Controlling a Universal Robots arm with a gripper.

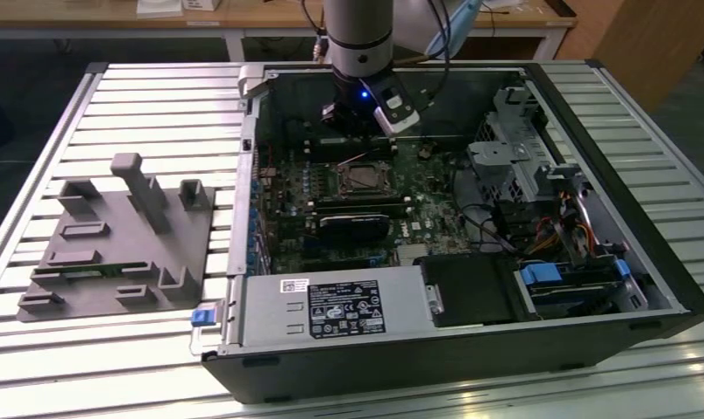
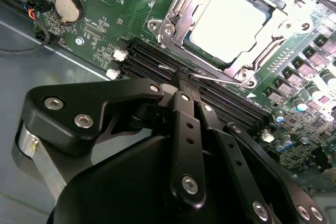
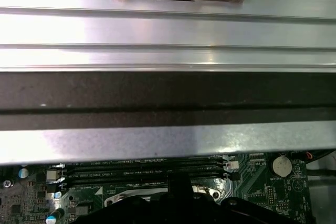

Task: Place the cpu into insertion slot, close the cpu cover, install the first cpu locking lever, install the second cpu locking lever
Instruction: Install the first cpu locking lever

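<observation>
While hovering at the far side of the insertion slot (image 2: 240, 75), squeezing the jaws of the gripper (image 2: 185, 77) together and touching the cpu locking lever (image 2: 215, 78), likely for pinning down the cpu cover (image 2: 176, 3) already lying over the cpu (image 2: 231, 22) seated inside.

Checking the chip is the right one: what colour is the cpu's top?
Pale silvery grey; the cpu shows best in the second wrist view.
</observation>
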